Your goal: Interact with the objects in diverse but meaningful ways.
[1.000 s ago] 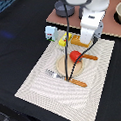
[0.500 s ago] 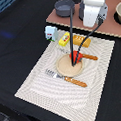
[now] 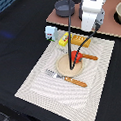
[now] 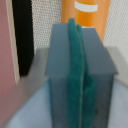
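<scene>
Pale carton (image 3: 50, 33), yellow packet (image 3: 63, 42), bread loaf (image 3: 80, 41) and red fruit (image 3: 76, 57) on its plate (image 3: 62, 70) lie free on the table (image 3: 15, 38), while the pincer (image 3: 90, 28), seemingly shut on nothing in the blurry wrist view, has lifted away rightward, so a fresh pick awaits.

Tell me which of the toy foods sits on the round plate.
The red round fruit. It alone rests on the tan plate; the pale carton, yellow packet and bread loaf lie off it, along the placemat's far edge.
</scene>
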